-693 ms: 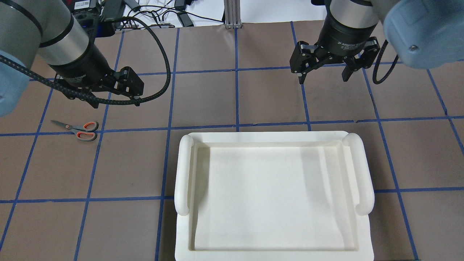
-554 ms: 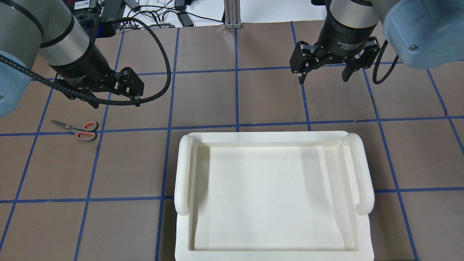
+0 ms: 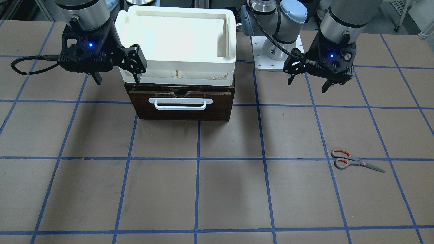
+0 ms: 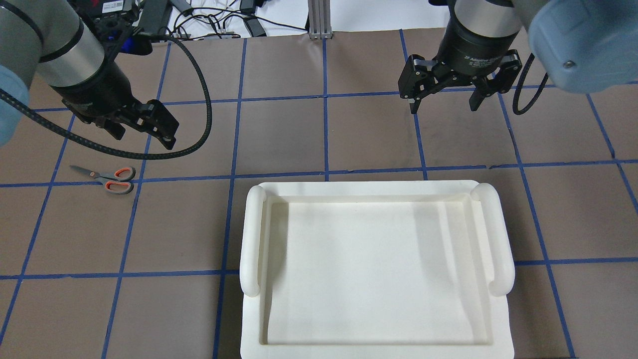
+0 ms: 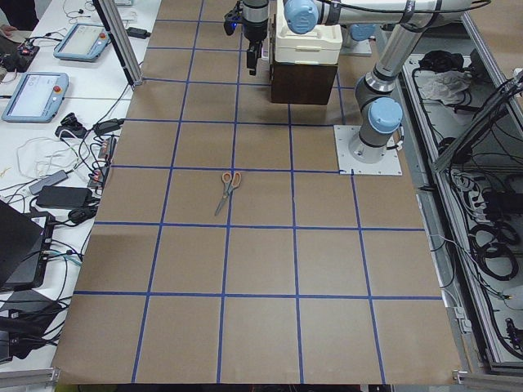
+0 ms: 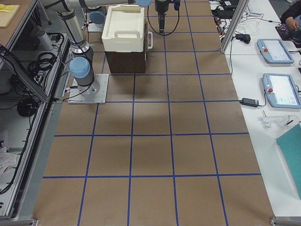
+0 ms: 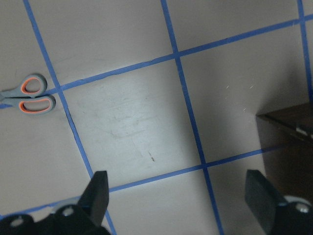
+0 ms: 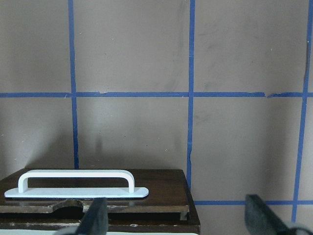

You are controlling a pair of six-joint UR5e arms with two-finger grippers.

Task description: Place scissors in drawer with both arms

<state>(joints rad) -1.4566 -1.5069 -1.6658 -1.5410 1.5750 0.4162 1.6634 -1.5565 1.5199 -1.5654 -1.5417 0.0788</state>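
The scissors (image 4: 107,178) lie flat on the table at the left, handles lined orange; they also show in the front view (image 3: 356,163) and at the left edge of the left wrist view (image 7: 29,95). My left gripper (image 4: 144,138) hangs open and empty above the table, behind and right of the scissors. The dark brown drawer (image 3: 181,107) with its white bar handle (image 8: 76,182) is shut under the cream bin (image 4: 251,234). My right gripper (image 4: 442,107) hangs open and empty in front of the drawer's front, off its right side.
The cream bin (image 3: 230,40) sits on top of the drawer box. Cables and devices (image 4: 219,22) lie beyond the table's far edge. The left arm's base plate (image 3: 276,51) stands beside the drawer box. Tablets (image 5: 33,94) lie on a side table.
My left gripper has moved left, toward the spot behind the scissors, and turned a little. The right gripper has barely shifted. The scissors lie as before.
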